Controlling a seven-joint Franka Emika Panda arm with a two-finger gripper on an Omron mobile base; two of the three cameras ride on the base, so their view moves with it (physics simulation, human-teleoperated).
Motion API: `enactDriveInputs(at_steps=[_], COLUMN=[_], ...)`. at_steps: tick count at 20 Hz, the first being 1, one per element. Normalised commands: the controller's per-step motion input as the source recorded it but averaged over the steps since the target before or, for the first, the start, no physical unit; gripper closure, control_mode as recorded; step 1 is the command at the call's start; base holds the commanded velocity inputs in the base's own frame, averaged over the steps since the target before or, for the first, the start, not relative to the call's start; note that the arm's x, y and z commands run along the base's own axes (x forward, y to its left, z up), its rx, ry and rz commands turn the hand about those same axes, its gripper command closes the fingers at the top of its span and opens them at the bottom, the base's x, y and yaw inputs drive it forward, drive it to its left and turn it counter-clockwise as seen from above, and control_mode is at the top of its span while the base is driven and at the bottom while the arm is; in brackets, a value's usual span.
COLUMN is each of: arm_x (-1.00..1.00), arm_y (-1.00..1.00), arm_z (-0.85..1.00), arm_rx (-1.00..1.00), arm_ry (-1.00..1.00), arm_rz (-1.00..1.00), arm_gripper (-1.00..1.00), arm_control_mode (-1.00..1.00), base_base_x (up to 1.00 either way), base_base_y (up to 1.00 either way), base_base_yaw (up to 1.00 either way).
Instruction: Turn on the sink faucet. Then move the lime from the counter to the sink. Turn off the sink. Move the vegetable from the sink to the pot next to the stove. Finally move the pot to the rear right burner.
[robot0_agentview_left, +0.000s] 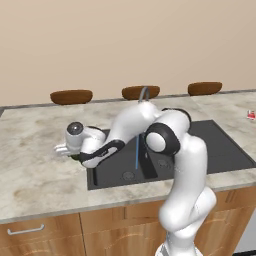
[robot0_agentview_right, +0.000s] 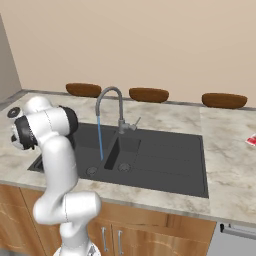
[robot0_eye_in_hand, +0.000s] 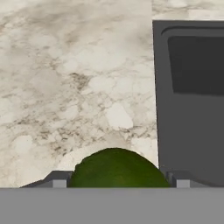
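Observation:
In the hand view the lime (robot0_eye_in_hand: 116, 168), a dark green ball, fills the gap between my two fingertips, and my gripper (robot0_eye_in_hand: 118, 179) is shut on it. It is held above the marbled counter (robot0_eye_in_hand: 65, 78), just left of the dark sink's rim (robot0_eye_in_hand: 159, 109). From the left base view, the gripper (robot0_agentview_left: 66, 150) hangs low over the counter (robot0_agentview_left: 35, 125) at the sink's left edge. The sink faucet (robot0_agentview_right: 110, 100) arches over the sink (robot0_agentview_right: 165, 155), and a thin blue stream of water (robot0_agentview_right: 100, 140) runs from its spout into the left basin.
Three brown oval stool tops show behind the counter's far edge. A small red thing (robot0_agentview_right: 251, 140) lies on the counter to the right of the sink. My arm's elbow (robot0_agentview_left: 162, 137) hangs over the sink's front.

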Motion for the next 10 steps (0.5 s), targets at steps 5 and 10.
enactDriveInputs(at_steps=[5, 10], arm_x=[-0.11, -0.05], arm_y=[-0.77, -0.81], arm_z=[0.39, 0.45], arm_rx=[0.09, 0.1], arm_ry=[-0.06, -0.02], arm_rz=[-0.1, -0.11], arm_gripper=[1.0, 1.0], arm_control_mode=[-1.0, -1.0], base_base_x=[0.0, 0.0], base_base_y=[0.0, 0.0], base_base_yaw=[0.0, 0.0])
